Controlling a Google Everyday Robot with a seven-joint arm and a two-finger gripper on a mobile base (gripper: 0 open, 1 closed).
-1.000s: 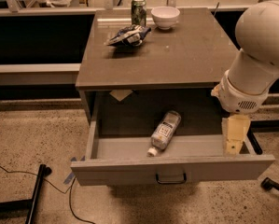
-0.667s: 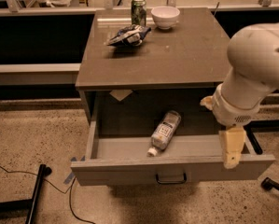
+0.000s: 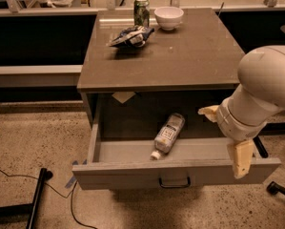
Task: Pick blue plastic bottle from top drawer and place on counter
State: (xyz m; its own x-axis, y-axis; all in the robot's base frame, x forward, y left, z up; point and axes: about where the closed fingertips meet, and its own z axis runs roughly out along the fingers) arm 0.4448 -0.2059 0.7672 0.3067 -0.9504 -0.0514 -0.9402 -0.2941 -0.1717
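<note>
The top drawer (image 3: 132, 171) stands pulled out from the grey cabinet in the lower middle of the frame, its dark pull handle (image 3: 174, 182) at the centre of the front panel. The blue plastic bottle (image 3: 168, 133) lies on its side inside the drawer, just left of centre, with its white cap pointing toward the front panel and its label facing up. The tool (image 3: 241, 158) hangs at the right of the frame below the bulky white arm (image 3: 266, 92), over the drawer's front right corner and apart from the bottle. It is wide open, and it holds nothing that can be seen. On the bench (image 3: 189, 56) above, a green can (image 3: 141, 11), a white bowl (image 3: 168, 17) and a crumpled snack bag (image 3: 131, 36) sit toward the far left edge.
</note>
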